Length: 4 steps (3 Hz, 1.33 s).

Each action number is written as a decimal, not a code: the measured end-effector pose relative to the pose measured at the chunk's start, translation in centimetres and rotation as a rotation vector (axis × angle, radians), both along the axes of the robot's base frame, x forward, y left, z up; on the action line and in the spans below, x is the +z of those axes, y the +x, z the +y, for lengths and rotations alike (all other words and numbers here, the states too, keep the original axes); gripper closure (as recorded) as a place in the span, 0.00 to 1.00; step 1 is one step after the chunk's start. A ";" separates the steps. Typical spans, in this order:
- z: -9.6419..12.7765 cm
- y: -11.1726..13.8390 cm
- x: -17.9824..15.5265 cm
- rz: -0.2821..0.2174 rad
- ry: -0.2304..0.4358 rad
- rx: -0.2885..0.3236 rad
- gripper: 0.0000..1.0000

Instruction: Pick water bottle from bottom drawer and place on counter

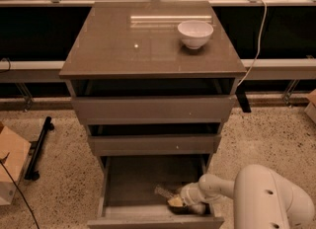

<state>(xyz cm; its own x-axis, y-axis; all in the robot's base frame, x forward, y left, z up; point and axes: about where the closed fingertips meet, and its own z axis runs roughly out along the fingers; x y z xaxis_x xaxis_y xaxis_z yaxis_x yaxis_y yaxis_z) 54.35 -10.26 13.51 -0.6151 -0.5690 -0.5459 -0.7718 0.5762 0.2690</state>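
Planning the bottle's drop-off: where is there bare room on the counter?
The counter is bare across its left half and front, bordered by the white bowl at back right. The bottom drawer is bare at left, crowded at front right by the gripper and water bottle.

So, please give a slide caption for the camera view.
Robot hand inside the open bottom drawer, at the water bottle; white bowl on the counter.

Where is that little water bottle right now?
The water bottle lies inside the open bottom drawer, toward its front right corner. It is just left of the gripper, which is also down in that drawer.
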 end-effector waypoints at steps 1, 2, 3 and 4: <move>0.1 0.0 3.5 -0.032 0.046 0.040 1.00; -0.2 -0.4 9.7 -0.099 0.077 0.140 1.00; -0.3 -0.9 16.8 -0.183 0.076 0.267 1.00; -0.3 -2.4 24.0 -0.264 0.023 0.412 1.00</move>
<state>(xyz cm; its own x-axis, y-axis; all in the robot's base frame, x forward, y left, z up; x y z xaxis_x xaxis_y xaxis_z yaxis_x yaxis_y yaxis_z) 51.91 -10.59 37.49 -0.1799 -0.7223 -0.6678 -0.9780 0.2044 0.0423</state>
